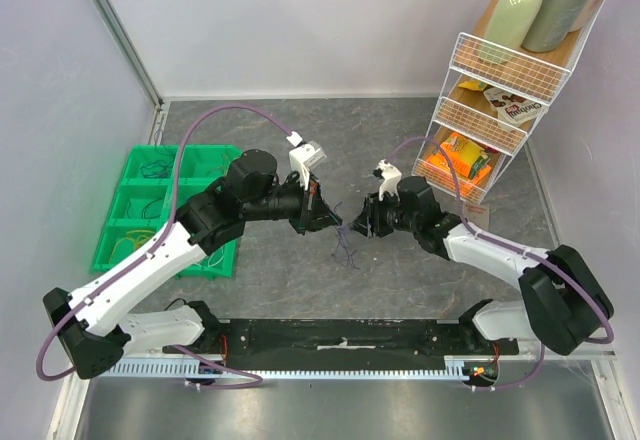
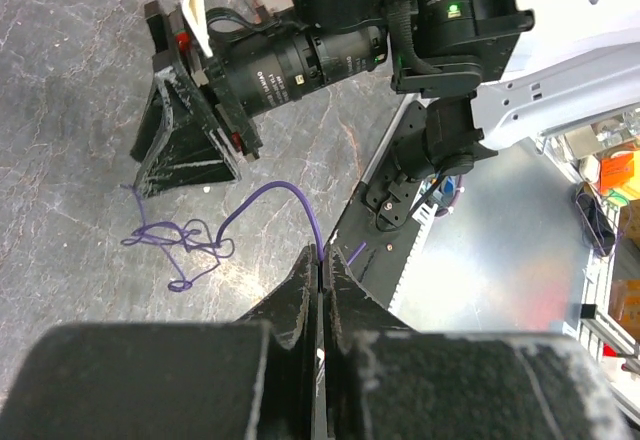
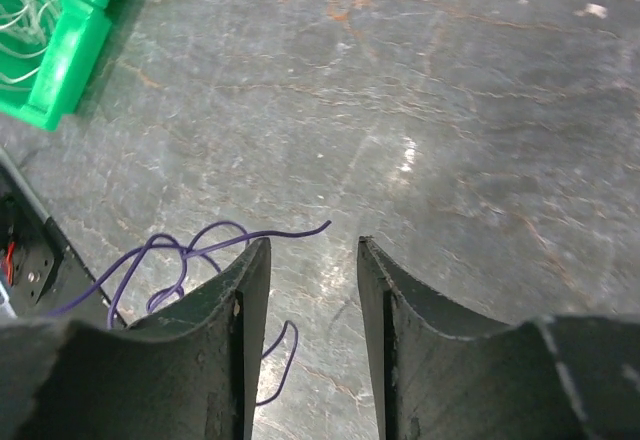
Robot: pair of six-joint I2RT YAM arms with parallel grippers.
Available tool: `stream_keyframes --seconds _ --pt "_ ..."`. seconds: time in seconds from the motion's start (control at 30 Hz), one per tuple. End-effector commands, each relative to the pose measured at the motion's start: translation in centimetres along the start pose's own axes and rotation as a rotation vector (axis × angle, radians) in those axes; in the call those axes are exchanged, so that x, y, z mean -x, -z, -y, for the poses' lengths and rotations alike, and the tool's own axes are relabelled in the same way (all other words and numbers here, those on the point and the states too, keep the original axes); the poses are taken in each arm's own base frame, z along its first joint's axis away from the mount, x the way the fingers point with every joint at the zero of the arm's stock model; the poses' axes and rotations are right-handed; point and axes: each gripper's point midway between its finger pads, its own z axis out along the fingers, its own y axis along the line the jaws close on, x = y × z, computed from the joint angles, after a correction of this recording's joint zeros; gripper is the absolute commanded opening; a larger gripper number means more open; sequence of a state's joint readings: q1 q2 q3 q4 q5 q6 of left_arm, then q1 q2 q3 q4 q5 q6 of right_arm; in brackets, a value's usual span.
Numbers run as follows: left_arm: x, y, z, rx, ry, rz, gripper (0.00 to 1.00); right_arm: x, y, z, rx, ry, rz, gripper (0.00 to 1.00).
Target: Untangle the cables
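Note:
The cables [image 1: 347, 247] show as a thin purple tangle over the grey table between the two arms. My left gripper [image 1: 331, 218] is shut on one purple strand. In the left wrist view that strand [image 2: 283, 187] arches up from the tangle into the pinched tips of my left gripper [image 2: 322, 252]. My right gripper [image 1: 358, 222] faces it from the right, low over the table, and shows as a dark wedge [image 2: 182, 172] beside the tangle. Seen from the right wrist, my right gripper [image 3: 312, 246] is open with a bit of purple cable showing in its gap. A loose purple end [image 3: 285, 232] pokes just past its left finger.
A green compartment bin [image 1: 128, 196] holding thin wires stands at the left, and its corner [image 3: 58, 58] shows in the right wrist view. A white wire rack [image 1: 497, 103] with bottles and snack packs stands at the back right. The black base rail [image 1: 340, 336] runs along the near edge.

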State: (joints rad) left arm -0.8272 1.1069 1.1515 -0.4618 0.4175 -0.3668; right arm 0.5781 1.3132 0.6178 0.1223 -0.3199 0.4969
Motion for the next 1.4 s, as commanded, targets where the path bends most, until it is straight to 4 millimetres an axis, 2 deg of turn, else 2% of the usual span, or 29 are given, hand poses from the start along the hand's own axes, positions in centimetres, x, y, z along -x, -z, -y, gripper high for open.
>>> stream_keyframes --seconds 0.0,0.23,0.37,0.47,0.57,0.73,0.87,0.9,1.13,1.27,1.37 --pt "1.7 0.9 2.0 -0.075 -0.056 0.055 0.02 0.9 -0.6 -3.4 0.184 0.124 0.023 0.49" --pt "2.0 1.6 2.7 -0.091 -0.064 0.067 0.02 0.5 -1.2 -3.9 0.207 0.162 0.027 0.54" --pt "2.2 1.9 3.0 -0.101 -0.069 0.066 0.02 0.7 -2.2 -3.0 0.16 0.169 0.039 0.56" --pt "2.4 2.2 3.3 -0.105 -0.073 0.07 0.02 1.3 -2.4 -1.3 0.055 0.16 0.052 0.56" --pt "2.6 2.4 3.6 -0.116 -0.076 0.072 0.02 1.7 -2.2 -0.7 0.004 0.129 0.057 0.55" --pt "2.8 2.6 3.9 -0.125 -0.076 0.077 0.02 1.1 -1.3 -1.9 0.02 -0.014 0.007 0.54" --pt "2.8 2.6 3.8 -0.12 -0.073 0.082 0.02 1.0 0.4 0.3 -0.122 -0.123 0.011 0.56" --pt "2.7 2.6 3.8 -0.119 -0.069 0.08 0.02 0.4 0.8 0.7 -0.147 -0.174 -0.014 0.56" --pt "2.4 2.2 3.5 -0.12 -0.062 0.069 0.02 -0.3 2.3 -1.5 -0.066 -0.464 -0.037 0.56" --pt "2.3 1.9 3.6 -0.128 -0.056 0.066 0.02 0.2 2.9 -2.6 -0.014 -0.464 -0.03 0.61" --pt "2.2 1.7 3.5 -0.131 -0.05 0.061 0.02 0.3 3.1 -2.4 -0.031 -0.455 -0.025 0.65"
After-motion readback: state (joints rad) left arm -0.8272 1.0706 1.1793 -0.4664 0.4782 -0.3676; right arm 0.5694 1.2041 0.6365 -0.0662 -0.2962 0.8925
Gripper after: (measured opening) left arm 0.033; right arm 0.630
